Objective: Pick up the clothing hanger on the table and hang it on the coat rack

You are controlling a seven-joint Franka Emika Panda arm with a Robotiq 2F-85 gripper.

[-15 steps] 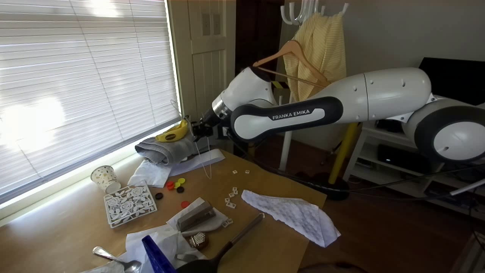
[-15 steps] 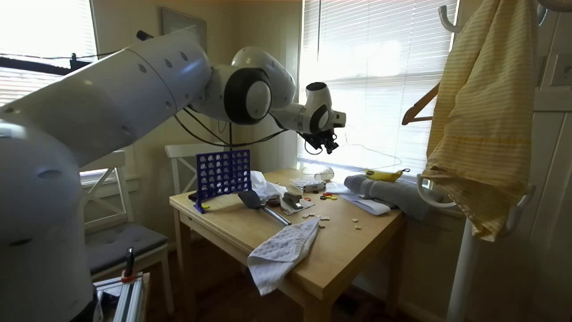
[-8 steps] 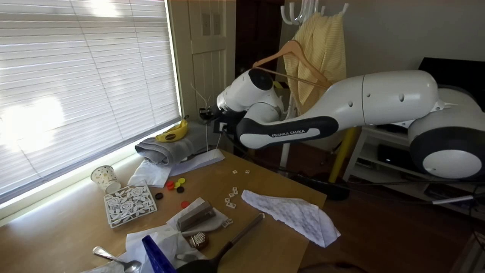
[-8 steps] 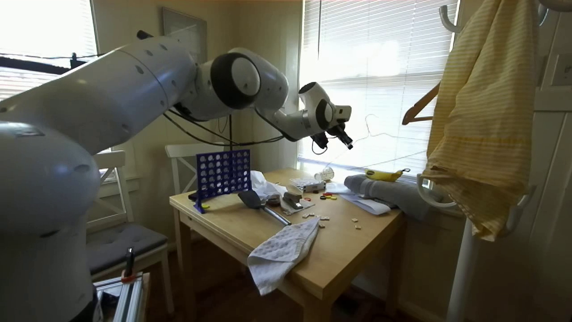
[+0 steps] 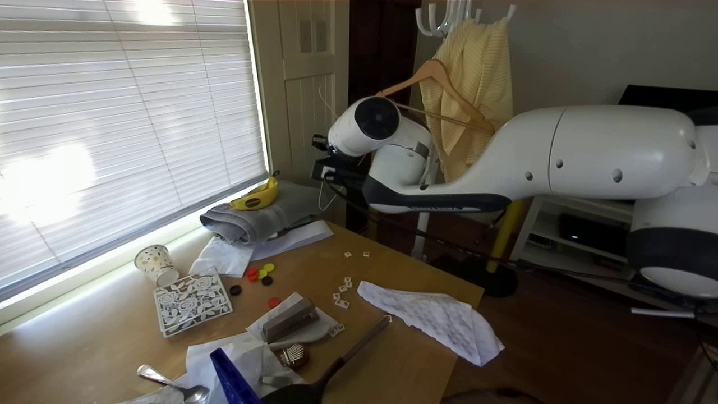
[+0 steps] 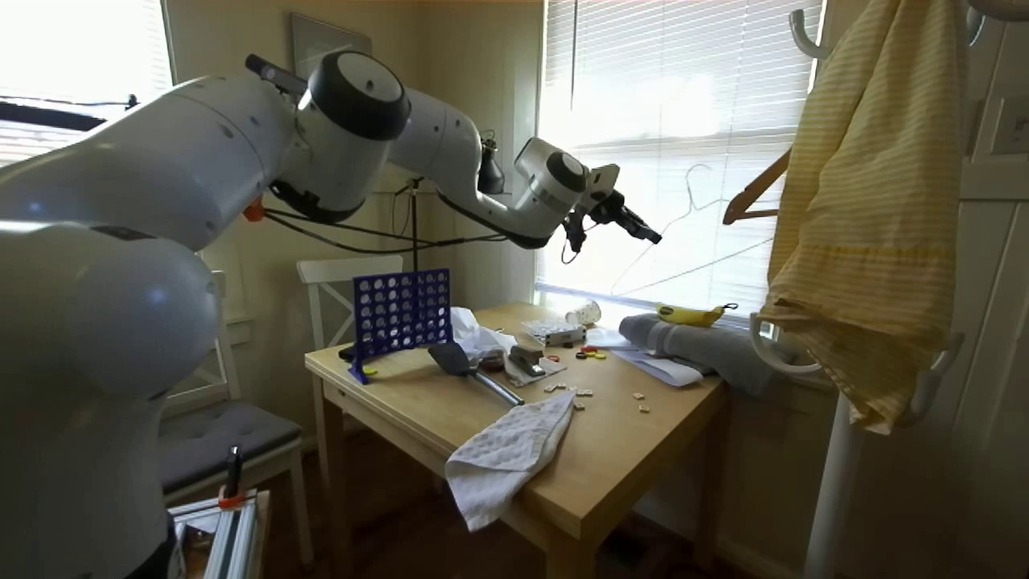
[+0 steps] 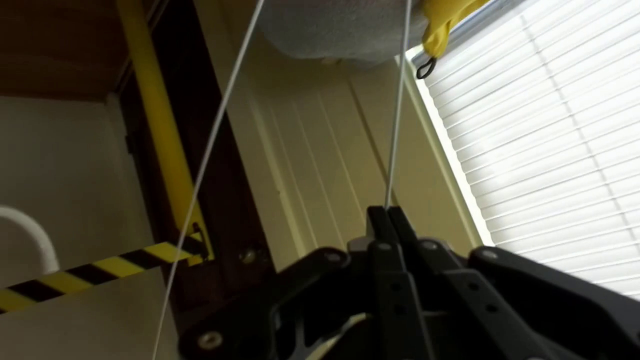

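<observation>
So the wire hanger (image 7: 398, 102) is up in the air, off the bench (image 6: 623, 450), and the gripper (image 7: 387, 210) has it: in the wrist view the jaws are squeezed together with one run of the thin wire going right in between the tips, while the other run passes well apart from them on the left of that view. In an exterior view you can see it hanging tilted, hook end up, with the jaws on one of its sloping sides. The coat rack (image 6: 832, 482) has a yellow cloth (image 6: 868, 225) on it, and there's a wooden hanger (image 6: 752, 197) right next to the cloth. One end of the wire looks like it reaches the wooden hanger in that same view, but honestly can't tell how much depth is between them. Down at the bench's edge there's a grey towel (image 6: 707, 344) with a yellow banana-shaped thing (image 6: 689, 316) on top.
</observation>
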